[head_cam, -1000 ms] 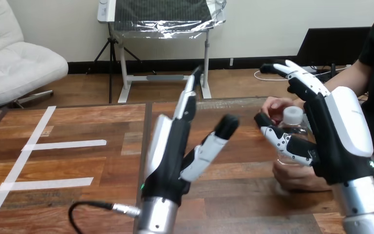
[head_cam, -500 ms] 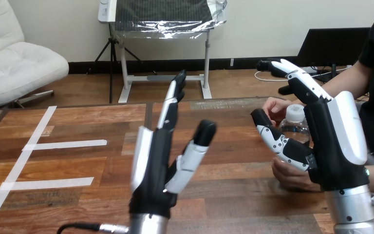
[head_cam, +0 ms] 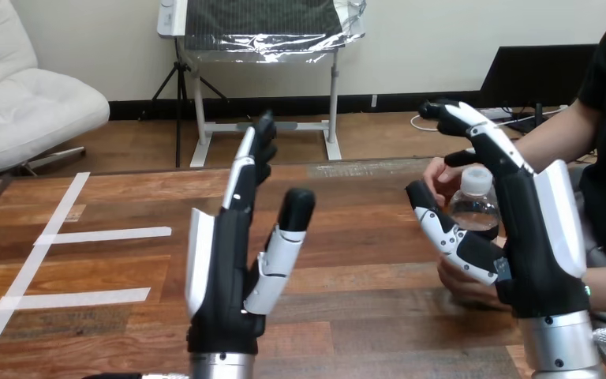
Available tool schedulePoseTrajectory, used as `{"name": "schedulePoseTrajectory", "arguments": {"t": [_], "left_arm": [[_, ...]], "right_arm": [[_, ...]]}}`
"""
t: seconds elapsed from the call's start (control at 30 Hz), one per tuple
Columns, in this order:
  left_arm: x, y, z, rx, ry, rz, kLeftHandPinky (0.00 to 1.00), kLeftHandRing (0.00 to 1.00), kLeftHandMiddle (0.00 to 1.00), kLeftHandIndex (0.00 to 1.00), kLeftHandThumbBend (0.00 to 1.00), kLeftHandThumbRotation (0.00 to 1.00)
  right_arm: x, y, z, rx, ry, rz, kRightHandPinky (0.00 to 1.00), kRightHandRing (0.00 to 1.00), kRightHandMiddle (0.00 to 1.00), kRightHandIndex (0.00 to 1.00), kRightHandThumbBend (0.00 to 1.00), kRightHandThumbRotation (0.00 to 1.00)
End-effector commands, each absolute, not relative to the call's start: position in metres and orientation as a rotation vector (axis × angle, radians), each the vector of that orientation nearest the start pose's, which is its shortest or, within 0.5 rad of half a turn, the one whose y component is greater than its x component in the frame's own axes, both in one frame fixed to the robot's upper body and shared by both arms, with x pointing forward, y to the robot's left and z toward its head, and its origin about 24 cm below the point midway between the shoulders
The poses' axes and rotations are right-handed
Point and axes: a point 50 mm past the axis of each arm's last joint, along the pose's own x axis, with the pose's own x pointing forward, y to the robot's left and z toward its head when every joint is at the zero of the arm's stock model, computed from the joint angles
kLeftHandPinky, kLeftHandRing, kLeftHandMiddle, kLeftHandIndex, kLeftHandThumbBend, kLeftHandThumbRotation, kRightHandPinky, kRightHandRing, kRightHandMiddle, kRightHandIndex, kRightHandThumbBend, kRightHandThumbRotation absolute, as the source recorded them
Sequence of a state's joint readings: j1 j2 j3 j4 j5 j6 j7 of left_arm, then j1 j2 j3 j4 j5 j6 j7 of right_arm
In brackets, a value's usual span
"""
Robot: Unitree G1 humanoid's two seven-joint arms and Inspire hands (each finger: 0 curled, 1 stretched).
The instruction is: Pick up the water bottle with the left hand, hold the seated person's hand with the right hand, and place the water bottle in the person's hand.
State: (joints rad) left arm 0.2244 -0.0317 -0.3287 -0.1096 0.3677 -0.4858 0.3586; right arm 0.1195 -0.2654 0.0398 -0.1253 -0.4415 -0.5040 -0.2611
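Observation:
A clear water bottle point(head_cam: 475, 204) with a white cap stands at the right of the table. The person's upper hand point(head_cam: 439, 174) touches it near the cap, and the person's lower hand point(head_cam: 467, 285) rests at its base. My right hand point(head_cam: 535, 241) is raised in front of the bottle, open, with bent fingers and the thumb pointing left; it hides part of the bottle and touches nothing that I can see. My left hand point(head_cam: 229, 264) is upright at the table's middle, open and empty, well left of the bottle.
White tape lines point(head_cam: 87, 234) mark the wooden table point(head_cam: 126, 260) at the left. The person's forearm point(head_cam: 556, 134) comes in from the upper right.
My left hand has drawn back to the left, away from the bottle. My right hand has barely moved, still hiding part of the bottle. The bottle stays in the person's hands.

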Motion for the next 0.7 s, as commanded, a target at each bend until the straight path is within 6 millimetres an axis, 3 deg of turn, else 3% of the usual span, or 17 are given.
{"name": "schedulePoseTrajectory", "arguments": {"t": [0.0,0.67], "left_arm": [[0.1901,0.0867,0.0812,0.122,-0.527,0.057,0.85,0.88,0.91,0.92,0.58,1.0],[0.1844,0.0912,0.0804,0.118,-0.532,0.066,0.83,0.86,0.89,0.91,0.53,1.0]], "right_arm": [[0.2207,-0.1665,0.0994,-0.564,-0.616,-0.029,0.67,0.82,0.88,0.81,0.32,0.0],[0.2223,-0.1667,0.0978,-0.561,-0.618,-0.015,0.71,0.85,0.87,0.79,0.32,0.0]]}}
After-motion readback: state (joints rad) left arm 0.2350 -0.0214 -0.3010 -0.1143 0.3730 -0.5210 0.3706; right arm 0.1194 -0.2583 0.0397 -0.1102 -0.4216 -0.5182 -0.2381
